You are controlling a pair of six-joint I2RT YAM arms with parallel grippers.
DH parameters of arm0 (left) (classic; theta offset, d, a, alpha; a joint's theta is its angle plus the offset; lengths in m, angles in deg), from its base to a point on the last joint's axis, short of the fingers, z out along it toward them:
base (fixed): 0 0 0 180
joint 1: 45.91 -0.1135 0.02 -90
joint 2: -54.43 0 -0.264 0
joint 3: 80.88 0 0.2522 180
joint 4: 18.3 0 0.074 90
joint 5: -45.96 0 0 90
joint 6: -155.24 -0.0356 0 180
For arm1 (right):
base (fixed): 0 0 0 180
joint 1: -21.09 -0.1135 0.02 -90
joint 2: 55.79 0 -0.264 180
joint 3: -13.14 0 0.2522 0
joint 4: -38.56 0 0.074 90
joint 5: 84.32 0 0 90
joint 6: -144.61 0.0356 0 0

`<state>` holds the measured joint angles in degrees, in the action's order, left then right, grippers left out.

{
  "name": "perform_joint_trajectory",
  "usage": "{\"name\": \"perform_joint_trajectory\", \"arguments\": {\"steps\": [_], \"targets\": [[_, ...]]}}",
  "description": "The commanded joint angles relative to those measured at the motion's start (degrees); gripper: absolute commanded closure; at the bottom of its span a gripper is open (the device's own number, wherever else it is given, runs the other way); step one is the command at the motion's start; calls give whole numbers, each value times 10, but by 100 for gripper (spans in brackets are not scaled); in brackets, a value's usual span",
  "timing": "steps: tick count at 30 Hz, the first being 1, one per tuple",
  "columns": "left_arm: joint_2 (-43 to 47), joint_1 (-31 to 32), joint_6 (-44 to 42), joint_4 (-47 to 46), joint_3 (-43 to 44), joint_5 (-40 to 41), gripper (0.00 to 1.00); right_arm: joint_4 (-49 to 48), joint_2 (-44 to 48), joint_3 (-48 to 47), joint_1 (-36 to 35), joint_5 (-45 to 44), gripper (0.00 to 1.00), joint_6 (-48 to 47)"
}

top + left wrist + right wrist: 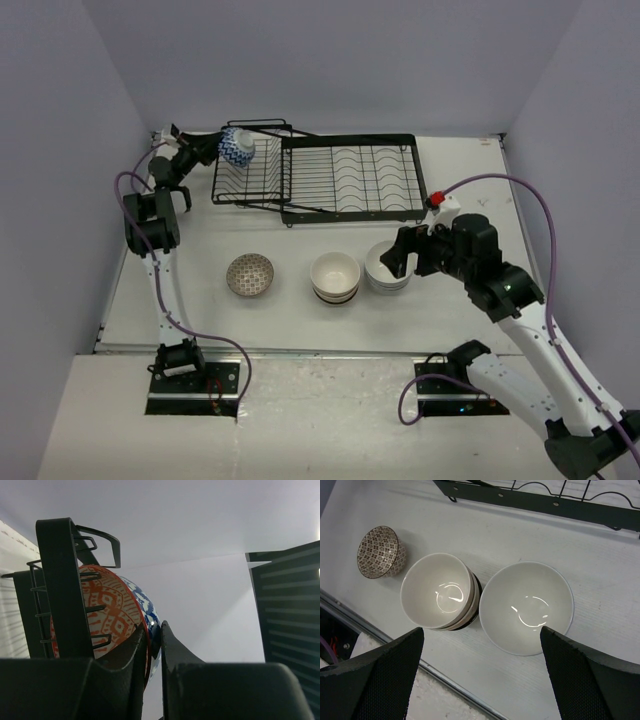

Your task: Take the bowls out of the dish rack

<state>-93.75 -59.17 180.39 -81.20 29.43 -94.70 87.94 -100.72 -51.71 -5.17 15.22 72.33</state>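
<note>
The black wire dish rack (pixel 350 178) stands at the back of the table. A blue-and-white bowl (pixel 238 148) stands on edge in its smaller angled left section. My left gripper (pixel 207 150) is shut on this bowl's rim; in the left wrist view the jaws (pixel 155 630) pinch the rim of the bowl (pixel 112 607), whose inside is orange-patterned, next to the rack wires (pixel 60 580). My right gripper (pixel 402 258) is open and empty, hovering (pixel 481 628) over a white bowl (pixel 526 607).
On the table in front of the rack sit a brown-patterned bowl (pixel 249 274) (pixel 378 551), a cream stack with a dark band (pixel 335 276) (pixel 440 590) and the white stack (pixel 385 272). The rack's front rail (pixel 545 502) lies beyond them.
</note>
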Motion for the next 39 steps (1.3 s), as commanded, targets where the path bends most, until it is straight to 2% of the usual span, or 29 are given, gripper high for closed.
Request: {"name": "perform_joint_trajectory", "arguments": {"steps": [1,7,15,26,28,30,32,33,34,35,36,37,38,39], "targets": [[4,6,26,-118,9,-5,100,-2,-3,-16,-3,-9,1,-10],[20,13,49,-139,13,9,100,-2,-2,-16,-3,-9,1,-10],[54,32,88,-177,63,24,100,0,-1,-15,-4,-9,1,-10],[119,45,58,-142,92,-1,100,-3,5,-14,-4,-11,1,-10],[145,57,35,-121,128,-16,100,-3,5,-13,-4,-14,1,-10],[170,79,-28,-85,161,-58,100,-5,8,-15,-4,-21,1,-7],[230,99,-115,33,200,-124,100,-11,18,-14,-4,-50,1,4],[261,123,-261,107,199,-145,100,-15,33,-14,-4,-65,1,9],[334,132,-357,310,190,-158,100,-17,42,-14,-4,-93,1,14],[373,154,-483,451,177,-135,100,-19,50,-17,-4,-113,1,25],[410,188,-746,730,184,-95,100,-18,58,-20,-3,-127,1,30],[467,211,-844,837,189,-38,100,-18,74,-23,-3,-138,1,35],[489,236,-955,900,182,70,100,-20,81,-24,-4,-150,1,43],[509,280,-983,992,174,115,100,-26,88,-24,-4,-153,1,46]]}}
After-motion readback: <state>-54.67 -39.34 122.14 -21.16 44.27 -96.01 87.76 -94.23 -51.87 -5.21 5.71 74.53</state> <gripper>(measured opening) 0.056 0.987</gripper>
